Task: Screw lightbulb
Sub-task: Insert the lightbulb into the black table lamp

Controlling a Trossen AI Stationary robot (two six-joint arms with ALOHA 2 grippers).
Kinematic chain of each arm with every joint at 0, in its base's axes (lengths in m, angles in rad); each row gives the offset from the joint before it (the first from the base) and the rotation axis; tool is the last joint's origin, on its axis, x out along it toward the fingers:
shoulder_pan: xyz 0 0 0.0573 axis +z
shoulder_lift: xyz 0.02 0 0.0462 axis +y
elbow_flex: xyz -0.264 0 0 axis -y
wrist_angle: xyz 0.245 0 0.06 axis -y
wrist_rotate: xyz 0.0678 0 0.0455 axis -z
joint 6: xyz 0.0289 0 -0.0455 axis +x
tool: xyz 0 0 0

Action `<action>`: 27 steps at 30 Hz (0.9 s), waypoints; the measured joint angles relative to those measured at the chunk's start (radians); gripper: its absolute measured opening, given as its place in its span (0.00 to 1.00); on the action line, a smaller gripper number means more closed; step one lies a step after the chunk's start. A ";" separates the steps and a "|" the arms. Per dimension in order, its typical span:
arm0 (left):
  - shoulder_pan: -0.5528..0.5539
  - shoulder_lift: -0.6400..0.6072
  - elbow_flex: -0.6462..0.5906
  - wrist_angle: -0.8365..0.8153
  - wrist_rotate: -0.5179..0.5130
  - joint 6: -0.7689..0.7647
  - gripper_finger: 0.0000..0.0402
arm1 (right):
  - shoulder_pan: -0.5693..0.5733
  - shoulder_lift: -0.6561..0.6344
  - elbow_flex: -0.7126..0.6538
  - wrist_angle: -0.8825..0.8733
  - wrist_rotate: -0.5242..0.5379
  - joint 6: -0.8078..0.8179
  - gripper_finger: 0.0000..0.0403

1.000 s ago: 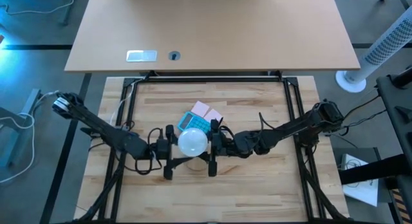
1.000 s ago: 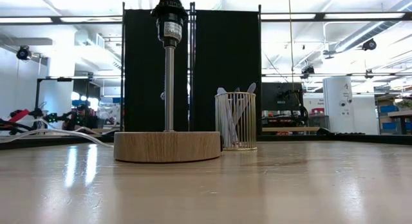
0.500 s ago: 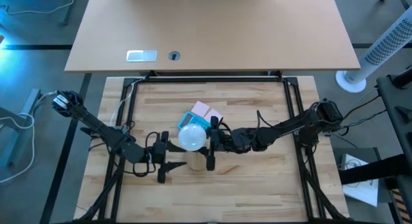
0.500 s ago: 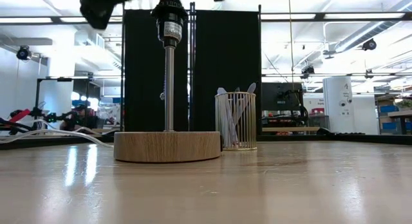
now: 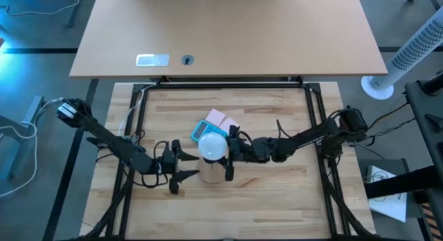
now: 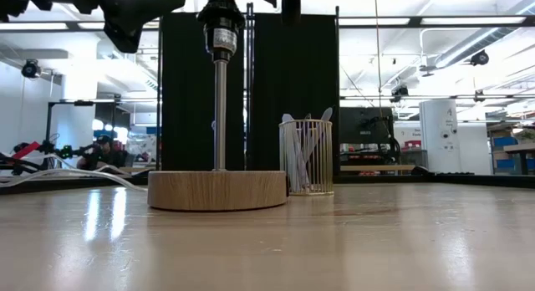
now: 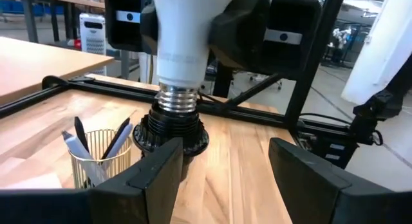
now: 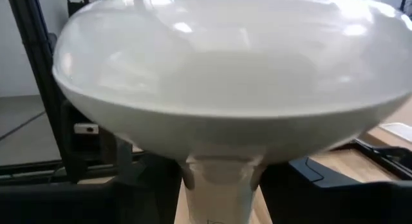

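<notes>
The frosted white lightbulb (image 5: 213, 146) stands upright with its threaded base (image 7: 175, 99) in the black socket (image 7: 170, 130) of a lamp stand. The stand's round wooden base (image 6: 217, 191) rests on the table. My right gripper (image 5: 227, 152) comes from the table's right and is shut on the bulb, whose globe fills the right wrist view (image 8: 225, 76). My left gripper (image 5: 181, 167) is open and empty just left of the stand. Its fingers (image 7: 154, 179) stand clear of the socket. My right gripper holds the lightbulb's tapering neck (image 7: 181, 37) under the globe, between its two fingers. The fingers come level from the table's right, one on the far side and one on the near side. The bulb stands upright, its base down in the socket. The globe hides the fingertips from above.
A wire pen cup (image 6: 305, 157) with pens stands right beside the lamp stand; it also shows in the left wrist view (image 7: 100, 153). A blue calculator (image 5: 201, 129) and pink notes (image 5: 223, 118) lie just beyond the bulb. A black frame (image 5: 228, 85) edges the table.
My left gripper has drawn back from the bulb toward the table's left edge and has come down level with the socket. My right gripper has carried the bulb a little toward the table's right and far edges and has come down, so its parts now show beside the socket.
</notes>
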 joint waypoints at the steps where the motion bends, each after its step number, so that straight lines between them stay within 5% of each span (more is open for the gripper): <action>1: 0.004 0.002 0.000 0.001 0.000 -0.001 0.55 | 0.000 0.000 0.002 -0.002 0.000 -0.003 0.41; 27: 0.068 0.178 0.041 0.002 -0.027 -0.062 0.55 | -0.011 0.006 0.073 -0.194 -0.045 -0.022 0.40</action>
